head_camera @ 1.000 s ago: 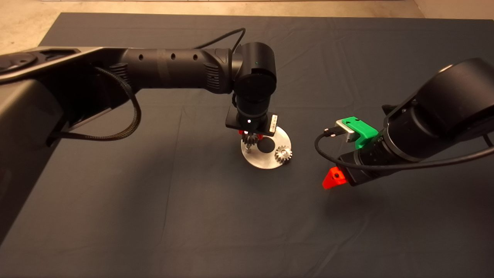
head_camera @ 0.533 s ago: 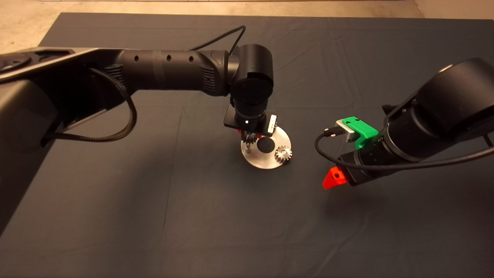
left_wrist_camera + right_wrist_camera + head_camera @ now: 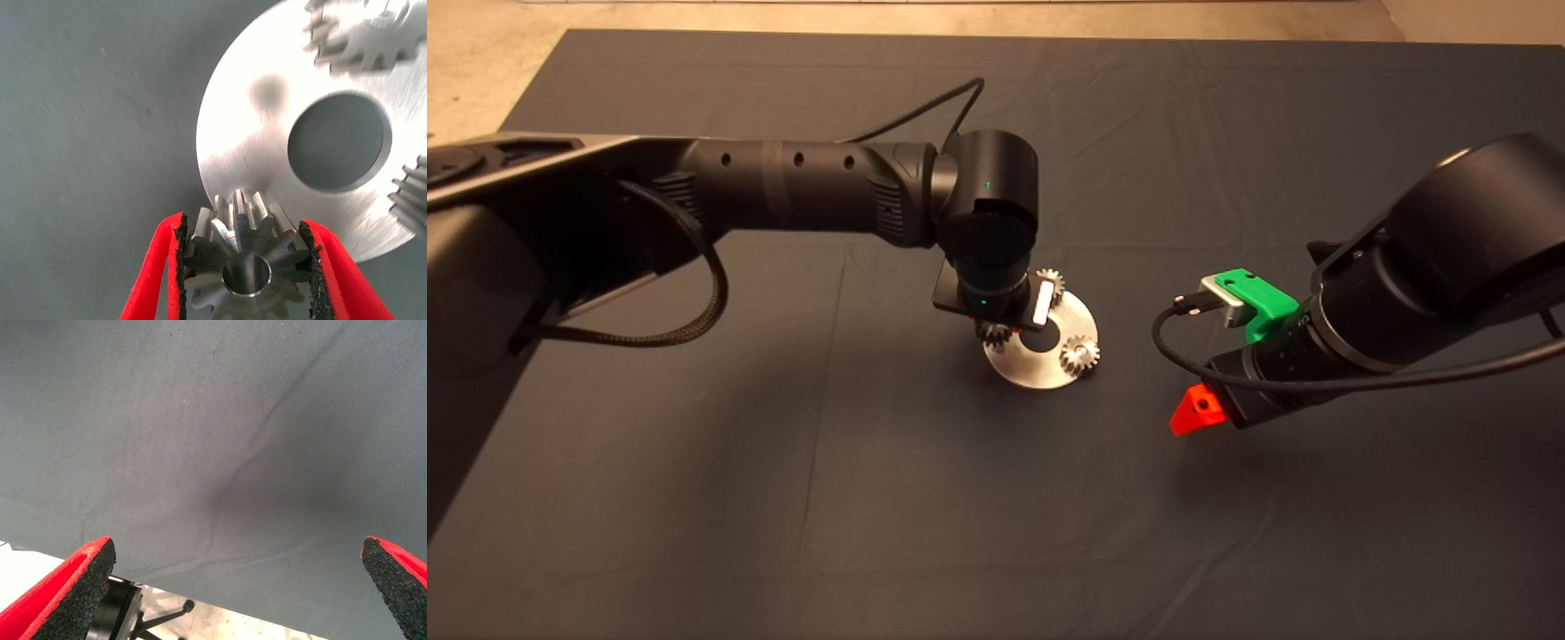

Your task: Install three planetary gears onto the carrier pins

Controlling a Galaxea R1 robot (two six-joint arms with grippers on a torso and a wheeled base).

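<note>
Dark mat on my table; left end effector (image 3: 244, 267) clamps a stiff, slippery steel gear (image 3: 245, 261) by its teeth.

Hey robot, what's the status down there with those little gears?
Left gripper jaws shut on third gear, at disc rim. Two gears already on disc. Right gripper idle, jaws open. Nothing blocking.

Three small silver-grey toothed gears sat at the rim of the flat round silver disc (image 3: 240, 160) with its central hole. One gear (image 3: 245, 273), bore facing up, was clamped between the pads of the left end effector (image 3: 245, 270) at the disc's edge. A second gear (image 3: 1080, 354) and a third gear (image 3: 1051, 284) sat on the disc beyond that end effector, well apart.
</note>
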